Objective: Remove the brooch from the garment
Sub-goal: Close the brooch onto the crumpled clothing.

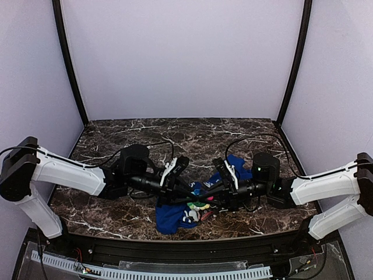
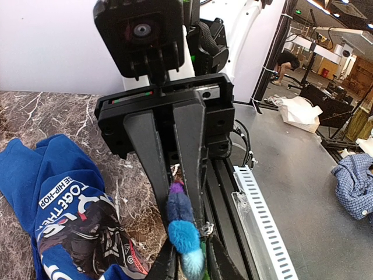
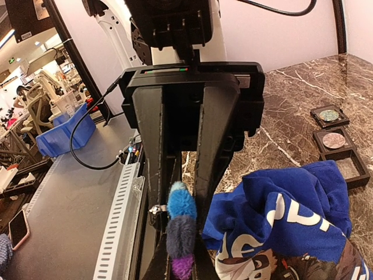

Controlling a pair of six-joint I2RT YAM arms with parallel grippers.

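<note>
Left wrist view: the left pincer (image 2: 192, 265) shows only its two dark fingertips at the bottom edge, set on either side of the light-blue and green end of the brooch (image 2: 182, 224), a fuzzy multicoloured strip. The right pincer (image 2: 176, 178) faces the camera with its fingers pressed almost together on the purple end. The blue printed garment (image 2: 64, 192) lies crumpled to the left on the marble table (image 2: 35, 116).

Right wrist view: the left pincer's fingers stand a little apart, with the brooch's light-blue end nipped between them. The navy and purple parts run down to this pincer's own tips. The garment is bunched just beside the brooch; whether they touch I cannot tell. Small dark square trays (image 3: 335, 141) sit well beyond.

Top external view: both arms meet over the garment near the table's front edge, and the brooch's green, yellow and red shows beneath their tips.
</note>
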